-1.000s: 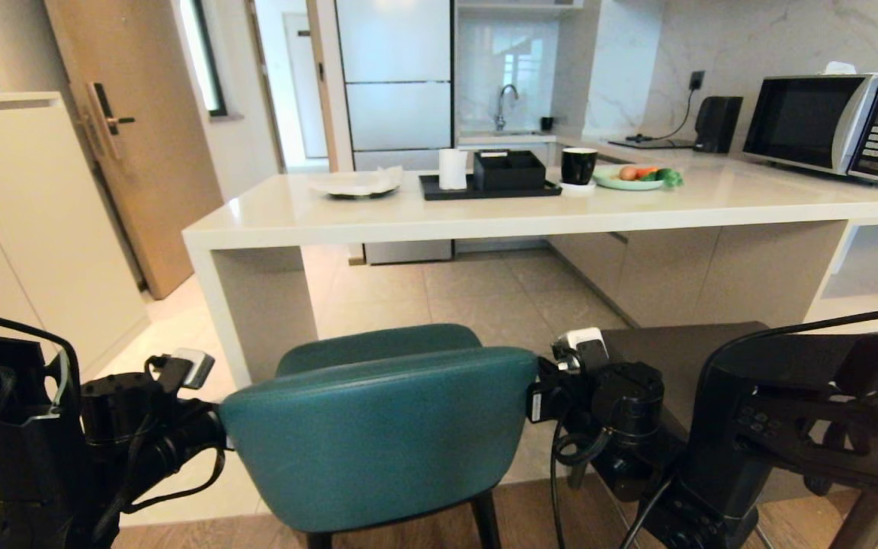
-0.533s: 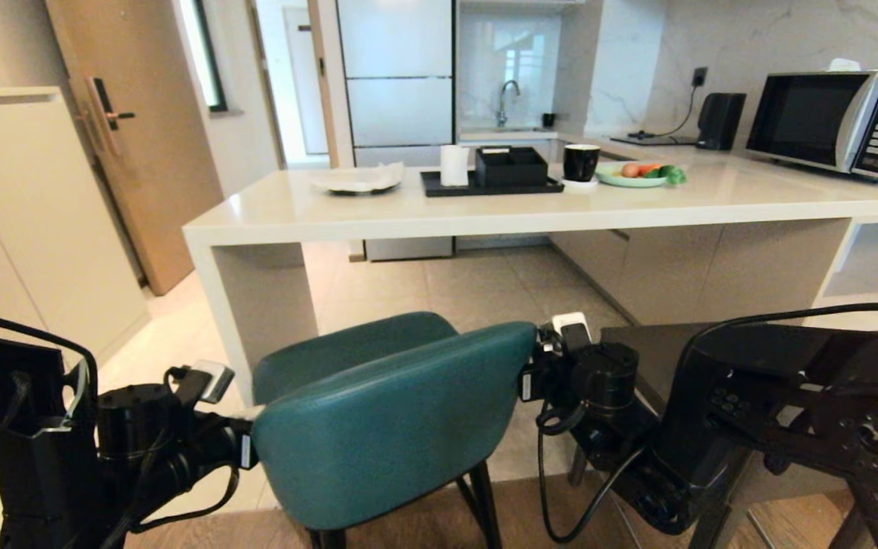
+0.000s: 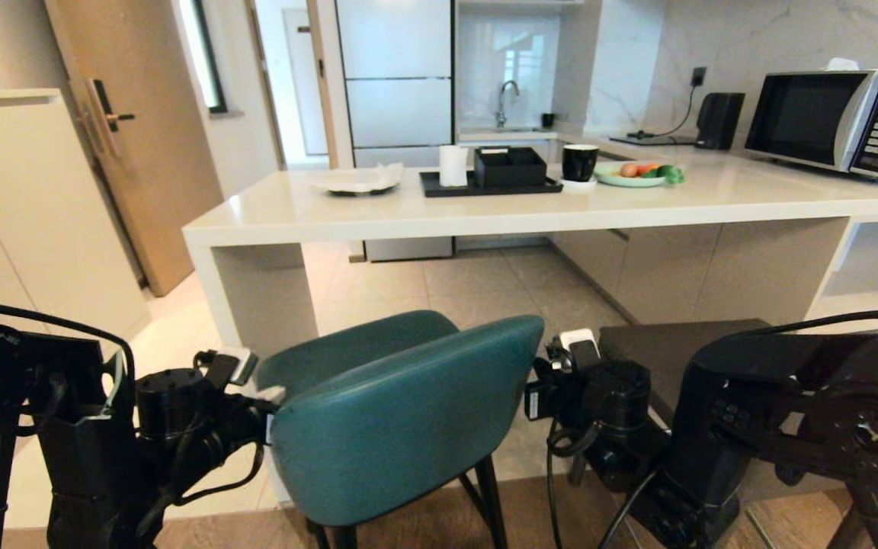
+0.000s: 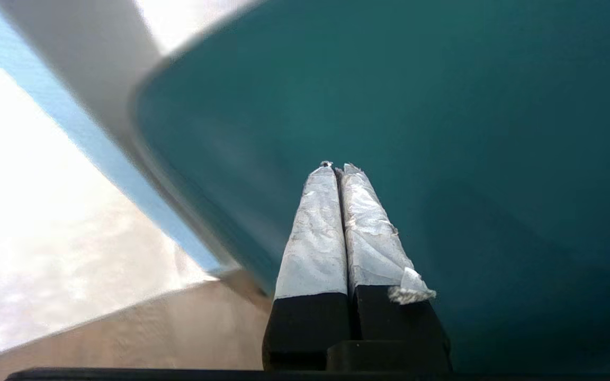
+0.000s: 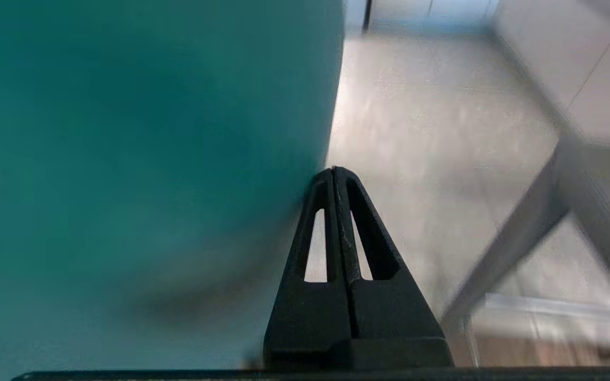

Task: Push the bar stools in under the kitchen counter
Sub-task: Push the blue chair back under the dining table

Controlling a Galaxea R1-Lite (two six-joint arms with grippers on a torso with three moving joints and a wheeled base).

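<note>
Now both end effectors (image 4: 337, 166) (image 5: 335, 170) pressed together, flanking teal stool (image 3: 401, 427) back edges; counter (image 3: 485, 217) ahead.

Your head view looks forward and down from behind the teal stool (image 3: 401, 427), across to the kitchen counter (image 3: 485, 217) farther off. Your left wrist view sits close behind its fingers (image 4: 315, 227), facing the stool's back (image 4: 442, 132) almost at contact. Your right wrist view looks past that same back's edge (image 5: 125, 132) to the floor (image 5: 432, 132).

Beige floor tiles (image 3: 485, 293), wooden door (image 3: 134, 137) (left), marble wall (image 3: 751, 38).
</note>
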